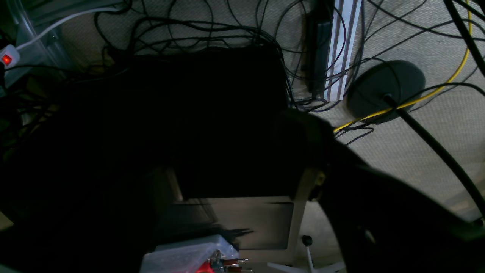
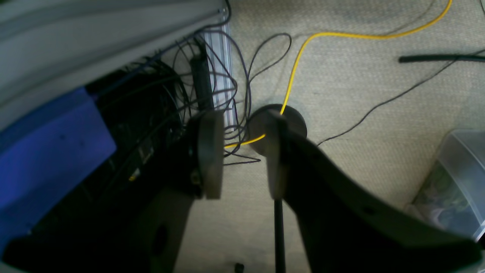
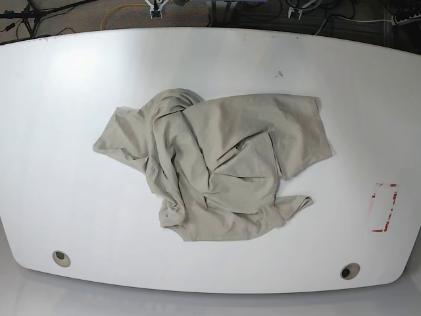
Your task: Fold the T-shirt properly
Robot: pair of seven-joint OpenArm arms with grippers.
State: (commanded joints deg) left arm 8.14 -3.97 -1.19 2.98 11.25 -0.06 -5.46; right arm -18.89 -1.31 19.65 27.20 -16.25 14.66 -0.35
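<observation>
Khaki cotton, the T-shirt (image 3: pixel 217 164) lies crumpled near the middle of the white worktop (image 3: pixel 59 131), with no print or writing readable. The right claw (image 2: pixel 242 155) hangs over carpet and cables, its pads moderately apart, holding nothing. The left claw is too dark to tell its state.
</observation>
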